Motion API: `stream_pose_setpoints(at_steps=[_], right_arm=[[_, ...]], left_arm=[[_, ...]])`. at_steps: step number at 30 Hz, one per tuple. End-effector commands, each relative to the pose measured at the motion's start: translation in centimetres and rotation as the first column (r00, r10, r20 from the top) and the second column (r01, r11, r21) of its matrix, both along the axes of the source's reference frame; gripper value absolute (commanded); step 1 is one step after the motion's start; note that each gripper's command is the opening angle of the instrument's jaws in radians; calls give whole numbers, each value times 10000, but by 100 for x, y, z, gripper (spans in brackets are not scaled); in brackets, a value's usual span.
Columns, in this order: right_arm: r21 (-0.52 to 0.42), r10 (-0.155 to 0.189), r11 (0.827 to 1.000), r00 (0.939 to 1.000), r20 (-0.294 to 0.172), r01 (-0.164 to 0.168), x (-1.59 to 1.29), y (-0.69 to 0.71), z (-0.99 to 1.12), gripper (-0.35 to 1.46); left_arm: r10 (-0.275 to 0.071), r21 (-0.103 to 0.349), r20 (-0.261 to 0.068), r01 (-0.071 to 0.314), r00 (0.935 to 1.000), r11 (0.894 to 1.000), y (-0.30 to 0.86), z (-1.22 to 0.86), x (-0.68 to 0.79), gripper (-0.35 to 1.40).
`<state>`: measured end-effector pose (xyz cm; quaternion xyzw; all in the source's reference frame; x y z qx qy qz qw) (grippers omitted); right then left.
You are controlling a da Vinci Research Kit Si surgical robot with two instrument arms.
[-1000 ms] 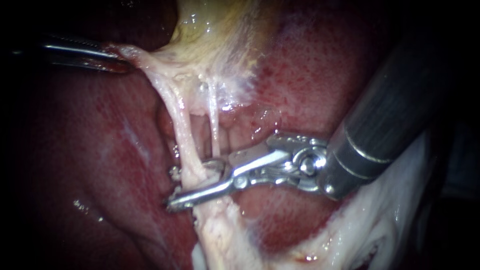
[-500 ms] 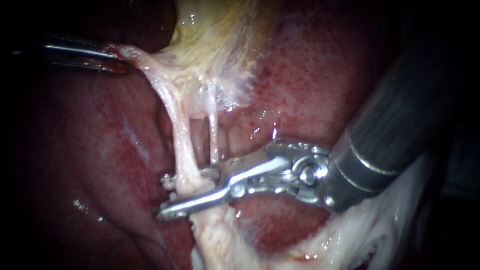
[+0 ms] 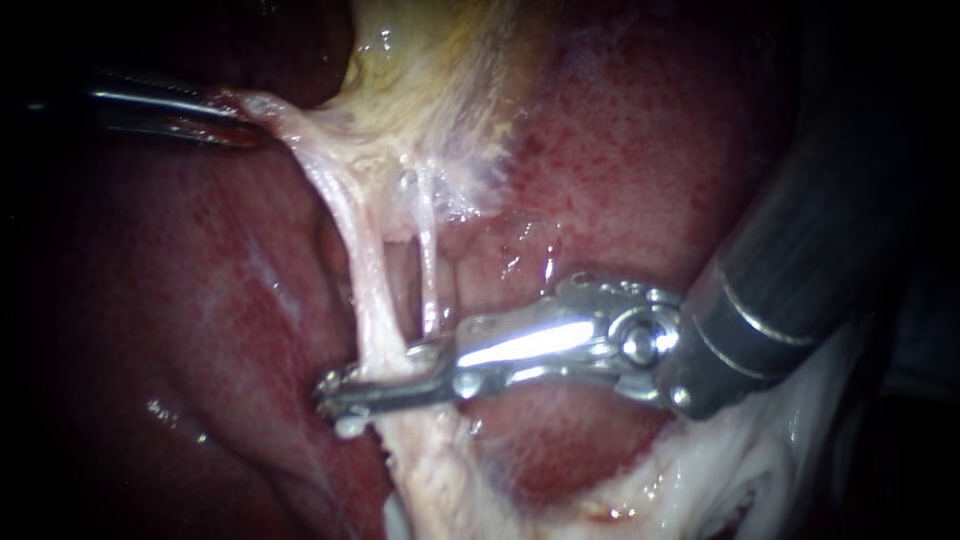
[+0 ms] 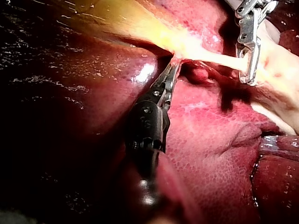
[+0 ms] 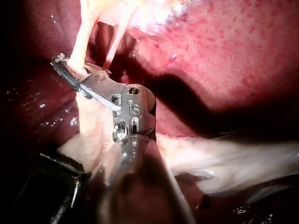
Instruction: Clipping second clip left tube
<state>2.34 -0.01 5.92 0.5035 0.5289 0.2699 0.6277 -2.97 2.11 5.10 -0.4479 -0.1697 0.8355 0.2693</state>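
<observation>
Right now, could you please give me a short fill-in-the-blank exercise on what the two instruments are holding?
1. The right instrument has its jaws ____ on the left tube.
2. The left instrument holds pale tissue at the edge of the yellowish ____.
3. Beside the left tube, the right tube is the ____ of the two.
Missing words: shut; gallbladder; thinner.

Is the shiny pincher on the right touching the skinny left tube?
Touching. The endoscope view shows the right instrument with its jaws closed across the left tube, one on each side; the right wrist view agrees.
</observation>
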Motion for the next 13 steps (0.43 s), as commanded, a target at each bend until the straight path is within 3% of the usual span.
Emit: stream_pose_setpoints(at_steps=[1,11,12,13], right_arm=[[-2,-14,10000,10000,-6,14,-1,0,0,-35],[-23,-122,9999,9999,-54,121,1,-4,4,-35],[-10,-292,9996,9995,-143,292,2,-5,6,-30],[-7,-405,9992,9990,-202,405,3,-5,8,-13]], left_arm=[[-3,2,-3,3,10000,10000,0,0,0,-35],[9,16,11,-9,10000,10000,1,1,-2,-35],[8,16,11,-8,10000,10000,1,1,-2,-35],[7,16,10,-7,10000,10000,1,1,-2,-35]])
